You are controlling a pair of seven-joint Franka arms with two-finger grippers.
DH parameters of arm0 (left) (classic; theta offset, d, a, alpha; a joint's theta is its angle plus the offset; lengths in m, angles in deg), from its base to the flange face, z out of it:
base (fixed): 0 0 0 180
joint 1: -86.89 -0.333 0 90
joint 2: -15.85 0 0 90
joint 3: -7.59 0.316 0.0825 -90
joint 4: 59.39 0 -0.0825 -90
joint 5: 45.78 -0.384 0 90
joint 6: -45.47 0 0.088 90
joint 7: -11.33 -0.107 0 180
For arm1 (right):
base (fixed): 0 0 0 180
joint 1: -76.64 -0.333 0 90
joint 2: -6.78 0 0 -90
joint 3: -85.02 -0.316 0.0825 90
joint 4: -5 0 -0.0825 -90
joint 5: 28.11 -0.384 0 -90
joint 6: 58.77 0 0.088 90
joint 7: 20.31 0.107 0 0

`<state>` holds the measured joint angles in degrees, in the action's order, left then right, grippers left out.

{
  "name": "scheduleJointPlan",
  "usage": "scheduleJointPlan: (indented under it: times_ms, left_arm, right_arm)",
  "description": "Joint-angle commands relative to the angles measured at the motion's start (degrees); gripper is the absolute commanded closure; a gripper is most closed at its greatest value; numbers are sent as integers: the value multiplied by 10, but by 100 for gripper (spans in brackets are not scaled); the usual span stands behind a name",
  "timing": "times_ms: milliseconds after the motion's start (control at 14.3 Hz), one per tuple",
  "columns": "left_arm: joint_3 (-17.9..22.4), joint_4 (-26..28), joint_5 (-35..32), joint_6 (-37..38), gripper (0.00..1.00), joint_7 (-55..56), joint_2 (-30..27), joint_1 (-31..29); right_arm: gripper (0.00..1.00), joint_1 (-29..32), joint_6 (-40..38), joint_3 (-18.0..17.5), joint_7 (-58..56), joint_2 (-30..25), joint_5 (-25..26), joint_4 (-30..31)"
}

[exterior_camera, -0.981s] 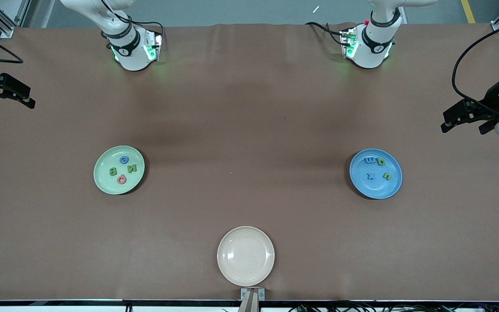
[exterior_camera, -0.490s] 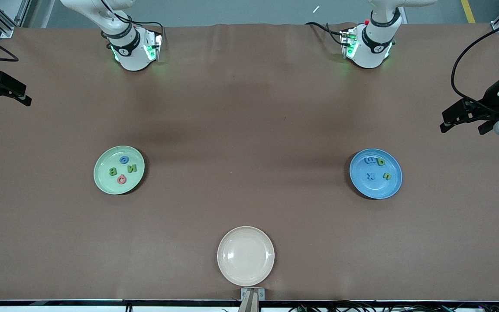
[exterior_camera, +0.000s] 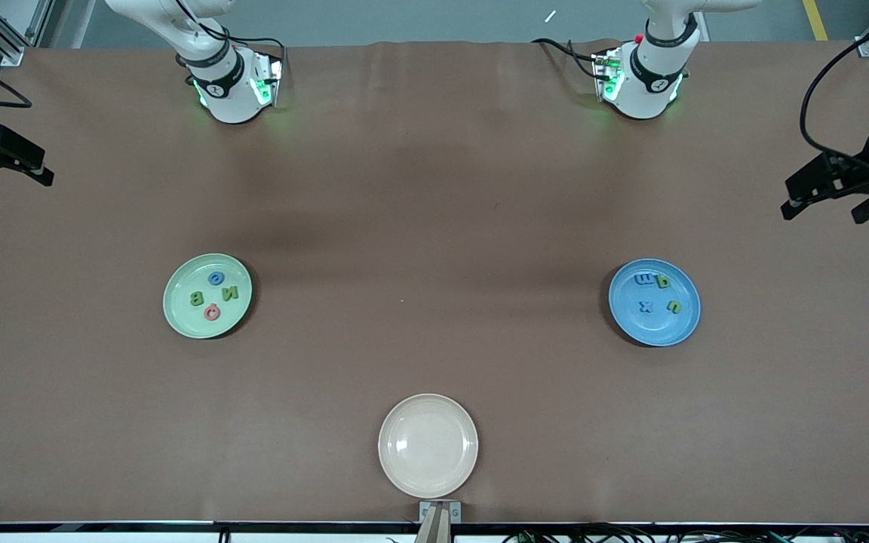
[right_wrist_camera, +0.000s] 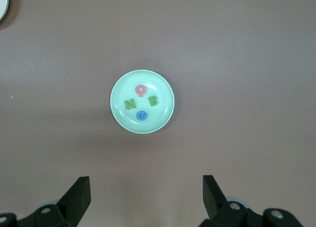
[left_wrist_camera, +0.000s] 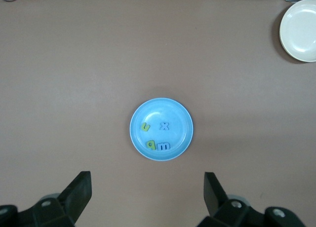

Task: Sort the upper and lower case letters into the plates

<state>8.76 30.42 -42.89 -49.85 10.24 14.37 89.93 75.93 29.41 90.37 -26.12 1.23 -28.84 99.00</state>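
Observation:
The pale green plate lies toward the right arm's end of the table and holds several letters: a red one, a blue one, a green N and a green B. The blue plate lies toward the left arm's end with several letters: a blue m, a green q, a blue x and another green one. My left gripper hangs open and empty, high over the table's edge at its own end. My right gripper hangs open and empty over the edge at its own end.
A cream-beige plate with nothing in it sits near the table's front edge, midway between the two arms' ends. Brown cloth covers the table. Both arm bases stand along the back edge.
My left gripper has drawn away from the blue plate toward the table's edge at its own end. My right gripper shifted slightly outward too. Plates and letters have not moved.

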Motion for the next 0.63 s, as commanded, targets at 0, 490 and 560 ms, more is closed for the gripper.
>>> scheduleJointPlan:
  times_ms: [0,490,560]
  left_arm:
    - [-3,-20,-11,54,0,-3,1,-2]
    - [-3,-14,-11,81,0,-7,0,-5]
    - [-3,-15,-11,81,0,-7,0,-5]
  right_arm:
    - [0,1,15,-6,-4,-16,6,14]
    - [0,-10,9,-6,-2,-16,23,14]
    - [0,-9,6,-6,3,-17,22,15]
